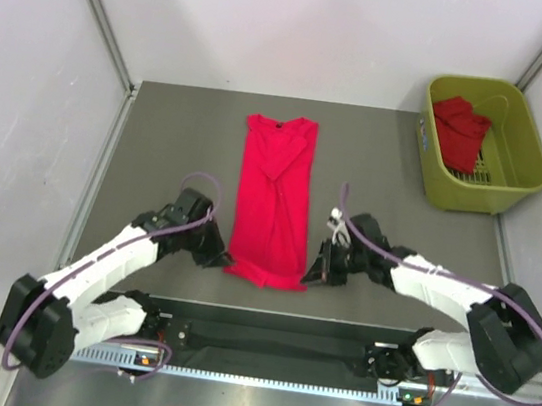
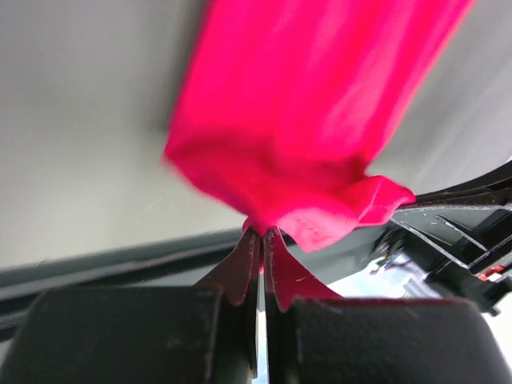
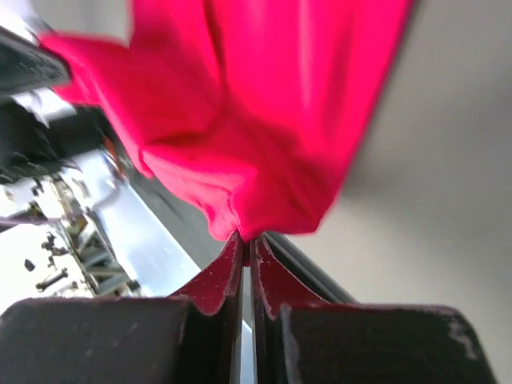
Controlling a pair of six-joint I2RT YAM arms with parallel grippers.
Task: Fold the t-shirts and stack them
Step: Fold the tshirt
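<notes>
A red t-shirt (image 1: pixel 274 198) lies on the grey table, folded lengthwise into a narrow strip with its collar at the far end. My left gripper (image 1: pixel 222 258) is shut on the near left corner of its hem (image 2: pixel 264 210). My right gripper (image 1: pixel 310 273) is shut on the near right corner of its hem (image 3: pixel 248 216). Both corners are pinched tight between the jaws, and the cloth hangs bunched at each. A second red t-shirt (image 1: pixel 460 130) lies crumpled in the yellow-green basket (image 1: pixel 516 187).
The basket stands at the table's far right corner. White walls close in on both sides and the back. A metal rail (image 1: pixel 277 378) with the arm bases runs along the near edge.
</notes>
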